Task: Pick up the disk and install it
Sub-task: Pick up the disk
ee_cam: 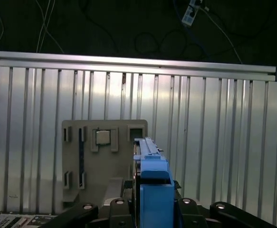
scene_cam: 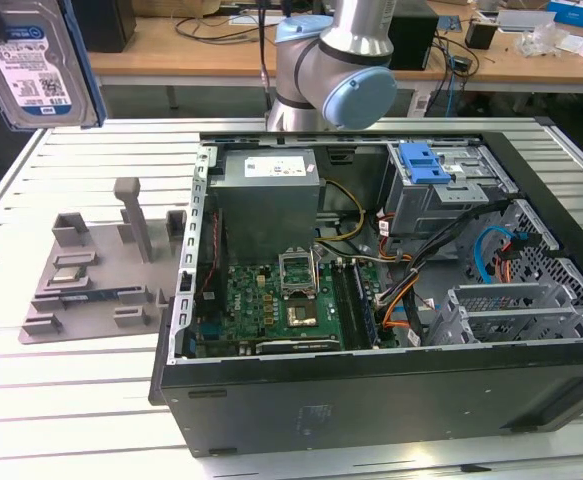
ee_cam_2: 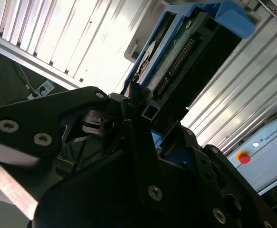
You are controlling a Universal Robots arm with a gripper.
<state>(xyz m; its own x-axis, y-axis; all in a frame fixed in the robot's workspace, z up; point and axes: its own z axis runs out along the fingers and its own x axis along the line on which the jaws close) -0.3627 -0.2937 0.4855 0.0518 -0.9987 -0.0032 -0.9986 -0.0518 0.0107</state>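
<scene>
In the exterior view, the disk (scene_cam: 33, 62) hangs aloft at the exterior view's left, silver-grey with a blue-and-white label and blue side rails. In the second wrist view, the gripper (ee_cam_2: 137, 102) has its jaws clenched on the disk's end. In the first wrist view, the disk stands edge-on, blue tab foremost, over the grey parts tray (ee_cam: 105, 156).

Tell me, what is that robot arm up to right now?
Gripper shut on the disk. Disk in the air over the grey parts tray, outside the computer case. No obstacle seen around it.
</scene>
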